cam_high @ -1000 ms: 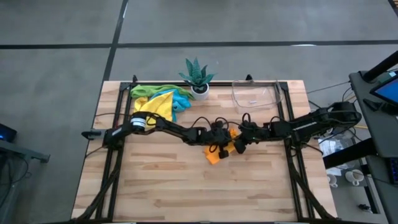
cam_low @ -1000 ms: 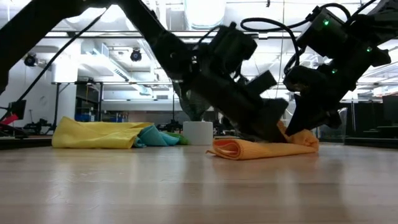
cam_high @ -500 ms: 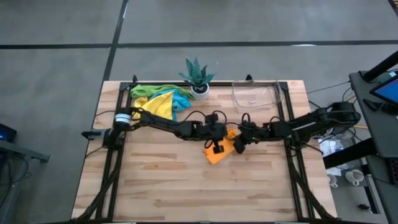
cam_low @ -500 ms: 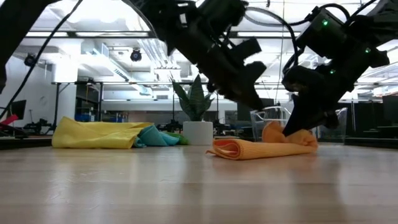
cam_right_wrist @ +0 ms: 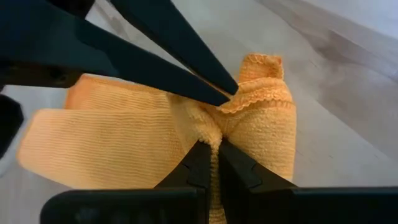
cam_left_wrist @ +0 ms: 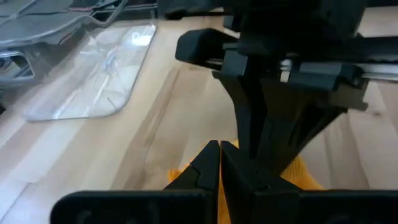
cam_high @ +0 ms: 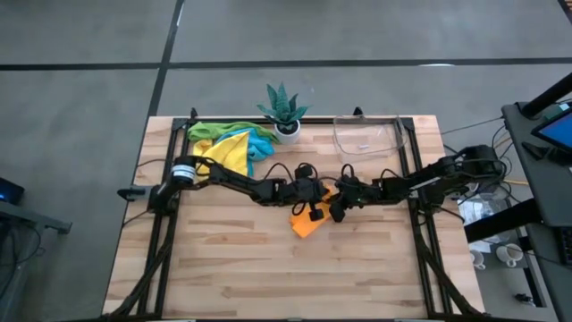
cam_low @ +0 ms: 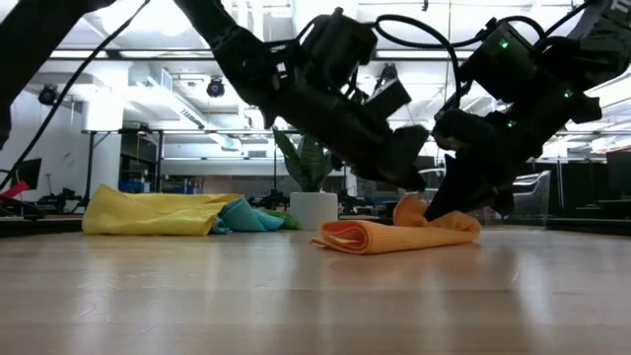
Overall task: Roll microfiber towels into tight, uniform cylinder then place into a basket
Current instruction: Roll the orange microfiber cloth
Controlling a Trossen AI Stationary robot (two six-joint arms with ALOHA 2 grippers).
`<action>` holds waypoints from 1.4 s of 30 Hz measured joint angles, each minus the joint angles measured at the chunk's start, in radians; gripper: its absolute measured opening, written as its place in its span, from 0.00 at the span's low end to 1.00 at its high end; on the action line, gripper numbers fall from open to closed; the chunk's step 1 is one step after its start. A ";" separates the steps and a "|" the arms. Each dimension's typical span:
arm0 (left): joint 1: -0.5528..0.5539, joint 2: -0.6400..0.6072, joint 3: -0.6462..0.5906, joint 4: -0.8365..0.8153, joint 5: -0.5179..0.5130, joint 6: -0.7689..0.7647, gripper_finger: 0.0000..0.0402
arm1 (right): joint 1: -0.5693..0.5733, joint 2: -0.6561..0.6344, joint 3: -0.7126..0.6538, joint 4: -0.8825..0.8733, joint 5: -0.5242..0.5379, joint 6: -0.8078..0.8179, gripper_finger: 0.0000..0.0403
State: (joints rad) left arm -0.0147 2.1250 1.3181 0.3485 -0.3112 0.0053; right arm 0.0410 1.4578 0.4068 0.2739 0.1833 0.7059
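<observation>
Between both claws, at mid-table: orange towel (cam_high: 308, 220), half rolled. Right claw (cam_right_wrist: 211, 163) clamped on its bunched end; left claw (cam_left_wrist: 219, 163) closed, touching same end. Roll's long axis leading away from right claw toward left arm. Basket (cam_high: 367, 136) well apart, beyond.

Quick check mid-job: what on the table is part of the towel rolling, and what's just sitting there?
Job items: orange towel, pinched by the right gripper; left gripper shut beside it; pile of yellow, green and blue towels; clear basket.

Bystanders: potted plant.
</observation>
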 joint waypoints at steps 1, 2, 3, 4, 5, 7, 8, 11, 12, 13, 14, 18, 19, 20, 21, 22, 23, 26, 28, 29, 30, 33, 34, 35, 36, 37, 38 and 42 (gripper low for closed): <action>0.000 0.002 -0.003 -0.007 0.002 0.000 0.00 | 0.000 0.000 0.000 -0.001 0.000 0.000 0.03; 0.000 0.003 -0.003 -0.008 0.011 0.000 0.00 | 0.000 0.001 0.000 0.000 0.000 0.000 0.03; 0.000 0.005 -0.003 0.001 0.025 -0.001 0.00 | 0.000 0.002 0.000 0.002 0.000 0.000 0.03; 0.001 0.011 -0.003 0.021 0.039 -0.001 0.00 | 0.000 0.000 0.001 -0.001 0.000 -0.001 0.03; 0.001 0.014 -0.002 0.040 0.047 -0.002 0.00 | 0.000 -0.004 0.001 -0.004 0.000 -0.004 0.03; 0.000 0.016 -0.003 0.036 0.049 -0.019 0.00 | 0.000 -0.004 0.001 -0.002 0.000 -0.007 0.03; 0.001 0.017 -0.006 0.034 0.050 -0.032 0.00 | 0.000 -0.004 0.002 -0.003 0.000 -0.007 0.03; 0.007 0.033 -0.012 0.040 0.052 -0.053 0.00 | 0.000 -0.009 0.002 -0.002 0.000 -0.008 0.03; 0.007 0.035 -0.016 0.034 0.054 -0.054 0.00 | 0.000 -0.009 0.002 -0.003 0.000 -0.008 0.03; 0.007 0.036 -0.016 0.034 0.056 -0.055 0.00 | 0.000 -0.009 0.003 -0.003 0.000 -0.008 0.03; 0.007 0.043 -0.016 0.035 0.056 -0.055 0.00 | 0.000 -0.009 0.004 -0.005 0.000 -0.008 0.03; 0.002 0.076 -0.014 0.044 0.059 -0.070 0.00 | 0.000 -0.008 0.013 -0.015 -0.005 -0.012 0.03; 0.003 0.090 -0.014 0.055 0.063 -0.078 0.00 | 0.000 -0.010 0.014 -0.019 -0.005 -0.012 0.03; 0.003 0.097 -0.013 0.060 0.068 -0.079 0.00 | 0.000 -0.015 0.014 -0.029 -0.007 -0.015 0.03; 0.002 0.106 -0.013 0.063 0.069 -0.079 0.00 | 0.000 -0.017 0.017 -0.039 -0.008 -0.017 0.03; 0.002 0.115 -0.012 0.063 0.069 -0.079 0.00 | 0.002 -0.022 0.022 -0.053 -0.011 -0.023 0.03; 0.002 0.121 -0.013 0.063 0.071 -0.079 0.00 | 0.003 -0.036 0.028 -0.076 -0.012 -0.027 0.03; 0.002 0.123 -0.019 0.045 0.081 -0.077 0.00 | 0.003 -0.088 0.061 -0.181 -0.013 -0.028 0.07; 0.000 0.125 -0.027 0.060 0.082 -0.064 0.00 | 0.003 -0.140 0.084 -0.253 0.002 -0.030 0.12; 0.000 0.117 -0.030 0.049 0.076 -0.050 0.00 | 0.005 -0.168 0.094 -0.278 0.009 -0.031 0.15; 0.000 0.114 -0.037 0.047 0.079 -0.048 0.00 | 0.010 -0.189 0.098 -0.307 0.024 -0.034 0.18; 0.000 0.111 -0.045 0.054 0.082 -0.048 0.00 | 0.035 -0.267 0.107 -0.382 0.080 -0.053 0.28; 0.000 0.111 -0.045 0.054 0.084 -0.048 0.00 | 0.044 -0.296 0.115 -0.387 0.103 -0.057 0.31; 0.000 0.111 -0.046 0.054 0.084 -0.048 0.00 | 0.052 -0.323 0.112 -0.409 0.127 -0.060 0.33; 0.000 0.111 -0.047 0.054 0.085 -0.047 0.00 | 0.063 -0.336 0.098 -0.428 0.156 -0.057 0.35; -0.001 0.111 -0.047 0.055 0.085 -0.047 0.00 | 0.074 -0.347 0.083 -0.434 0.185 -0.047 0.37; -0.002 0.111 -0.047 0.057 0.085 -0.047 0.00 | 0.088 -0.353 0.065 -0.427 0.213 -0.034 0.38; -0.003 0.103 -0.048 0.063 0.085 -0.042 0.00 | 0.143 -0.339 -0.012 -0.276 0.305 -0.011 0.40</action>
State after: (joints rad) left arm -0.0181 2.2285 1.2701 0.4116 -0.2258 -0.0365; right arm 0.1842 1.1189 0.3948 -0.0017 0.4886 0.6953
